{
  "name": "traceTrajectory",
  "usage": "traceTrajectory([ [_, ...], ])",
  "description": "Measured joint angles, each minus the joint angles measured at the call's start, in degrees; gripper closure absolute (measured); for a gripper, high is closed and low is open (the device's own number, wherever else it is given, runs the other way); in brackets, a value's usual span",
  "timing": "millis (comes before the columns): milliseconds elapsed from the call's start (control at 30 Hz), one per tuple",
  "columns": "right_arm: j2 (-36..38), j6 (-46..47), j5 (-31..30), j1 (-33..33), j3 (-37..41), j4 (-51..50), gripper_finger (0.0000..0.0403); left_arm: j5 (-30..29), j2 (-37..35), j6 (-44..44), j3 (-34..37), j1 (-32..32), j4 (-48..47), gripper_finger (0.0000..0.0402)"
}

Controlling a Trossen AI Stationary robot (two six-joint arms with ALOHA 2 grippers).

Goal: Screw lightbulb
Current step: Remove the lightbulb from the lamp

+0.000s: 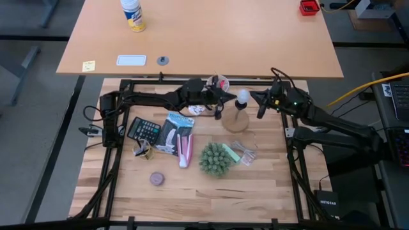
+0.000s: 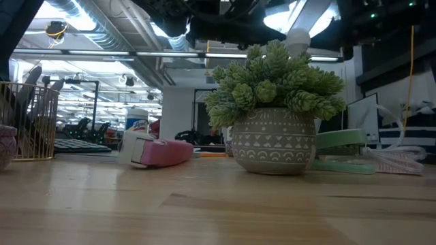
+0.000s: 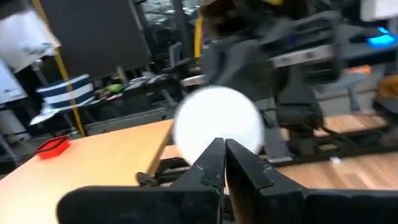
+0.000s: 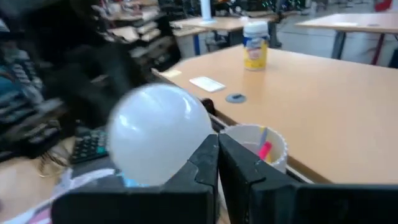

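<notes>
The white frosted lightbulb (image 1: 243, 96) stands upright in the black socket of the round wooden disc (image 1: 235, 122) at the table's far middle. It also shows in the low view (image 2: 298, 38), the left wrist view (image 3: 217, 124) and the right wrist view (image 4: 158, 134). My left gripper (image 1: 222, 103) is shut just left of the bulb, with its fingertips (image 3: 224, 155) before the glass. My right gripper (image 1: 258, 102) is shut just right of the bulb and a little to one side of it in the right wrist view (image 4: 217, 155). My left gripper's shut fingertips (image 3: 214, 152) stand level at the bulb's left side (image 3: 199, 146); I cannot tell whether they touch the glass. My right gripper's shut fingertips (image 4: 211, 152) stand level at the bulb's right side (image 4: 193, 149); I cannot tell whether they touch it.
A white cup (image 1: 220, 83) with pens stands just behind the bulb. A potted plant (image 1: 215, 160), green strips (image 1: 231, 153), a pink-and-white package (image 1: 182, 140), a calculator (image 1: 144, 130), a wire basket (image 1: 142, 150) and a mauve puck (image 1: 156, 179) lie nearer.
</notes>
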State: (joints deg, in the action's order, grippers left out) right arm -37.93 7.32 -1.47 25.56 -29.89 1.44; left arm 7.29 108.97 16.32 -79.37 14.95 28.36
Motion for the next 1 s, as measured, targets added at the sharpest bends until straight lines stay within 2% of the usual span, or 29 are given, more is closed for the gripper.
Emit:
traceTrajectory([
  [367, -5.45, -2.19, -1.40, -0.02, 0.09, 4.94, 0.0386, -0.10, 0.11, 2.85, 0.00, -2.41, -2.76, 0.0396],
  [500, -5.34, -5.56, -2.46, -0.02, 0.09, 6.59, 0.0386, -0.18, -0.02, 3.67, 0.00, -2.61, -2.16, 0.0396],
  [667, -0.70, -8.53, -4.10, -0.04, 0.09, 6.66, 0.0386, -0.98, -1.97, 3.37, 0.00, -2.59, -1.81, 0.0396],
  [767, 3.70, -9.12, -4.11, -0.04, 0.09, 6.24, 0.0386, -3.43, -2.82, 3.31, -0.02, -2.56, -1.05, 0.0396],
  [867, 7.87, -9.08, -1.02, -0.02, 0.09, 4.37, 0.0386, -6.88, -2.82, 3.28, 0.00, -2.37, 1.15, 0.0396],
  [1000, 11.26, -5.24, 4.01, -0.04, 0.04, 0.34, 0.0386, -8.05, -2.82, 2.97, 0.00, -1.22, 2.22, 0.0396],
])
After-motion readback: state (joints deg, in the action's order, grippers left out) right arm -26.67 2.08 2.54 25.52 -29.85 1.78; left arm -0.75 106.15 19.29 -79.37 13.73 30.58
